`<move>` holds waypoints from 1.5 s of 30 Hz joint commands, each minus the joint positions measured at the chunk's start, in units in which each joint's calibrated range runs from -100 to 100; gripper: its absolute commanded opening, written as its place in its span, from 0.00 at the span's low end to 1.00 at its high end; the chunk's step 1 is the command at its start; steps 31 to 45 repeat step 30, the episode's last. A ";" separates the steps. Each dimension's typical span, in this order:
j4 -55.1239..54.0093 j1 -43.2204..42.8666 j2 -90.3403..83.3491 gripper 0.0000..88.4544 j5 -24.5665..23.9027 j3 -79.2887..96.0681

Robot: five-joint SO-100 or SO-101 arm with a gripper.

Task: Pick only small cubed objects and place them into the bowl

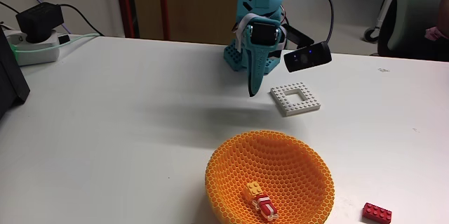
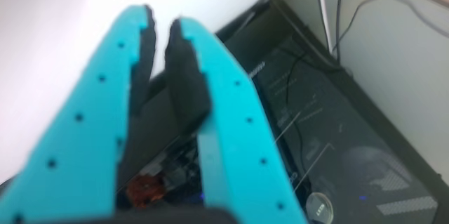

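no writing or brand mark is legible on anything around me.

in the fixed view the large round orange bowl with a honeycomb lattice wall [image 1: 270, 175] sits at the near edge of the white surface [image 1: 126, 112]. inside it, low on the near side, lie two tiny toy-brick cubes touching each other: an orange studded cube [image 1: 253, 189] and a red-and-white striped cube [image 1: 265, 206]. just beyond the bowl's far rim, apart from it, lies a flat white square studded frame plate [image 1: 295, 97]. near the surface's near right corner a longer red rectangular brick [image 1: 377, 213] rests by itself, beside the bowl but not touching.

at the far left edge a white power strip with a black adapter [image 1: 35, 34] and green cable stands; a dark box [image 1: 10, 76] cuts in at the left edge.

my teal arm [image 1: 256, 20] rises from its base at the far edge of the surface, folded so the wrist points down. my pincer [image 1: 252, 92] hangs above the surface, just left of the white plate, with a black camera [image 1: 307, 57] jutting out to its right.

in the wrist view, blurred, my pincer [image 2: 160, 15] shows teal fingers [image 2: 91, 112] with black pads, the tips a narrow gap apart and holding nothing.
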 commanded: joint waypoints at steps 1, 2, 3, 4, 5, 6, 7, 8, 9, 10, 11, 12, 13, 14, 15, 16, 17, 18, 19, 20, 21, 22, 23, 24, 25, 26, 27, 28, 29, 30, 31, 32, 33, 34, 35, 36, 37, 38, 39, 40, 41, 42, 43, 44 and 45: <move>-0.34 0.07 -3.64 0.00 -0.24 2.71; -0.69 0.16 -3.64 0.00 -0.34 3.39; -0.95 0.16 -3.64 0.00 -0.39 4.25; -1.21 -0.12 -3.64 0.00 -0.44 5.31; -1.47 -0.68 -3.64 0.00 -0.63 6.47; -1.56 -1.05 -3.64 0.00 -1.03 7.33; -1.65 -1.52 -3.64 0.00 -1.27 8.30; -1.65 -1.98 -3.64 0.00 -1.56 9.26; -1.65 -2.07 -3.64 0.00 -1.86 9.36; -1.65 -2.07 -3.64 0.00 -2.05 9.36; -1.65 -2.07 -3.64 0.00 -2.00 9.36; -1.65 -2.07 -3.64 0.00 -1.86 9.36; -1.65 -2.17 -3.64 0.00 -1.76 9.36; -1.65 -2.26 -3.64 0.00 -1.71 9.36; -1.65 -2.26 -3.64 0.00 -1.81 9.36; -1.65 -2.26 -3.64 0.00 -1.95 9.36; -1.65 -2.26 -3.64 0.00 -2.20 9.36; -1.65 -2.26 -3.64 0.00 -2.39 9.36; -1.65 -2.26 -3.64 0.00 -2.39 9.36; -1.65 -2.35 -3.64 0.03 -2.49 9.36; -1.65 -2.35 -3.64 0.06 -2.64 9.36; -1.65 -2.35 -3.64 0.07 -2.74 9.36; -1.65 -2.35 -3.64 0.06 -2.74 9.36; -1.65 -2.26 -3.64 0.03 -2.78 9.36; -1.65 -2.26 -3.64 0.02 -2.78 9.36; -1.65 -2.26 -3.64 0.00 -2.78 9.36; -1.65 -2.26 -3.64 0.00 -2.78 9.36; -1.65 -2.26 -3.64 0.00 -2.78 9.36; -1.65 -2.26 -3.64 0.00 -2.83 9.36; -1.65 -2.26 -3.64 0.00 -2.93 9.36; -1.65 -2.26 -3.64 0.00 -2.93 9.36; -1.65 -2.26 -3.64 0.00 -2.93 9.36; -1.65 -2.26 -3.64 0.00 -2.93 9.36; -1.65 -2.26 -3.64 0.00 -2.93 9.36; -1.65 -2.26 -3.64 0.00 -2.93 9.36; -1.65 -2.26 -3.64 0.00 -2.93 9.36; -1.65 -2.26 -3.64 0.00 -2.93 9.36; -1.65 -2.26 -3.64 0.00 -2.93 9.36; -1.65 -2.26 -3.64 0.00 -2.93 9.36; -1.65 -2.26 -3.64 0.00 -2.93 9.36; -1.65 -2.26 -3.64 0.00 -2.93 9.36; -1.65 -2.26 -3.64 0.00 -2.93 9.36; -1.65 -2.26 -3.64 0.00 -2.93 9.36; -1.65 -2.26 -3.64 0.00 -2.93 9.36; -1.65 -2.26 -3.64 0.00 -2.93 9.36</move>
